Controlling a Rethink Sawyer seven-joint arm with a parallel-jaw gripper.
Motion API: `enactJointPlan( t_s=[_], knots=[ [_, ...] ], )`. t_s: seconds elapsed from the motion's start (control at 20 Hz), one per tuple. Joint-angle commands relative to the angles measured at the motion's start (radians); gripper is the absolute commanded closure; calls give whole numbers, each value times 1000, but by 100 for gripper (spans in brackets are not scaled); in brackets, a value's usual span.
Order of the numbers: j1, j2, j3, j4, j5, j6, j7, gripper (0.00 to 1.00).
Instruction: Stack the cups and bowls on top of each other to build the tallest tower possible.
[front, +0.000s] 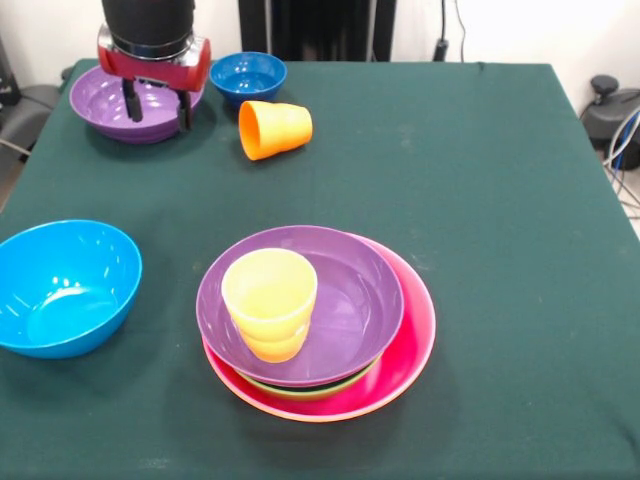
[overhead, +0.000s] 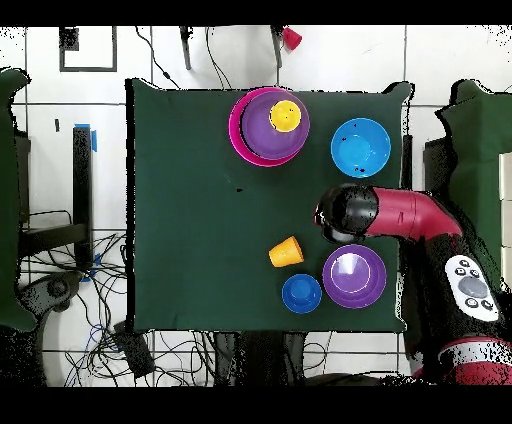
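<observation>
My gripper (front: 157, 103) hangs over a glossy purple bowl (front: 110, 103) at a table corner, its two dark fingers (front: 132, 100) spread apart with nothing between them, their tips a little above the bowl's rim. From overhead my own red and black arm hides them, and its head covers the cloth just beside that bowl.

Next to the purple bowl along the same edge sits a small dark-blue bowl (front: 248, 76), smooth and round. Just inward of it an orange cup (front: 274, 128) lies tipped on its side, tapered, its mouth open toward the purple bowl.

The tower (front: 318, 322) stands well apart, nearer the opposite edge: a wide pink bowl (front: 412, 340) outermost, a thin green rim (front: 300, 391) showing inside it, a second purple bowl (front: 352, 300) on top, and a yellow cup (front: 268, 303) with a stepped base upright in that. What else is nested underneath I cannot make out.

A light-blue bowl (front: 62, 286), deep and shiny, sits alone at the side edge, slightly cut off in the front view.

The table (front: 480, 200) wears a dark green cloth, faintly speckled. Overhead shows white floor tiles and tangled cables (overhead: 160, 345) around it.
</observation>
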Motion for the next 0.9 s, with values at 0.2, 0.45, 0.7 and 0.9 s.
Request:
enactJointPlan(
  t_s=[0.2, 0.45, 0.7, 0.9],
  knots=[
    [29, 51, -7, 47, -106, -47, -59, 0],
    [27, 38, -13, 67, -105, -55, -55, 0],
    [9, 48, -9, 76, -56, -32, -33, 0],
    [3, 53, -3, 86, -49, -47, -27, 0]
  ],
)
